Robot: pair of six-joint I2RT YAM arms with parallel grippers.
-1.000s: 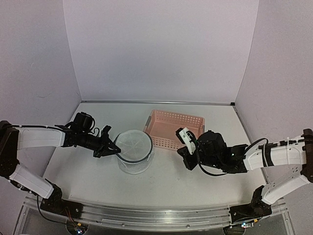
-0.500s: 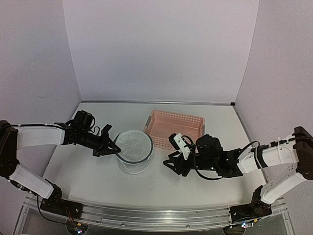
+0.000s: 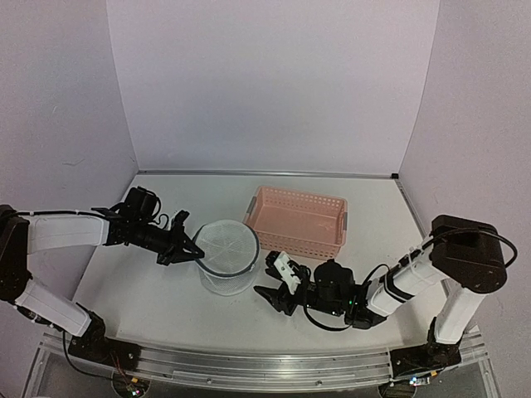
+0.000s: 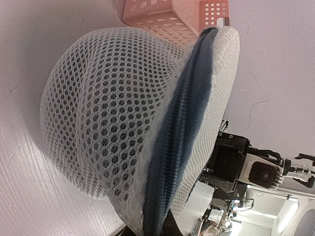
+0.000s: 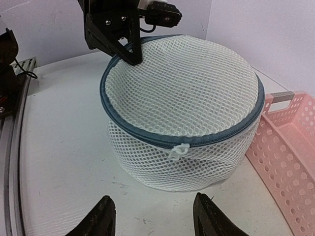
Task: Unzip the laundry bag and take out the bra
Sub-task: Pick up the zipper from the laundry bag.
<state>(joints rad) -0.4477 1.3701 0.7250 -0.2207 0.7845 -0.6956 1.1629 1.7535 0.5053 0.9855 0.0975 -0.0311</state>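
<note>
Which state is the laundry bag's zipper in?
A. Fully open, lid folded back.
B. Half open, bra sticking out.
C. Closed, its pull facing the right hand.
C: in the right wrist view the blue zipper runs unbroken round the laundry bag, and its white pull sits on the side toward the open right hand.

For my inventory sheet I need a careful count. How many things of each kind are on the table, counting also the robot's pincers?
1 white round mesh laundry bag with a grey-blue zip rim
1 pink perforated plastic basket
2 black two-finger pincers: left pincer closed on the bag's rim, right pincer open
Total: 4
</note>
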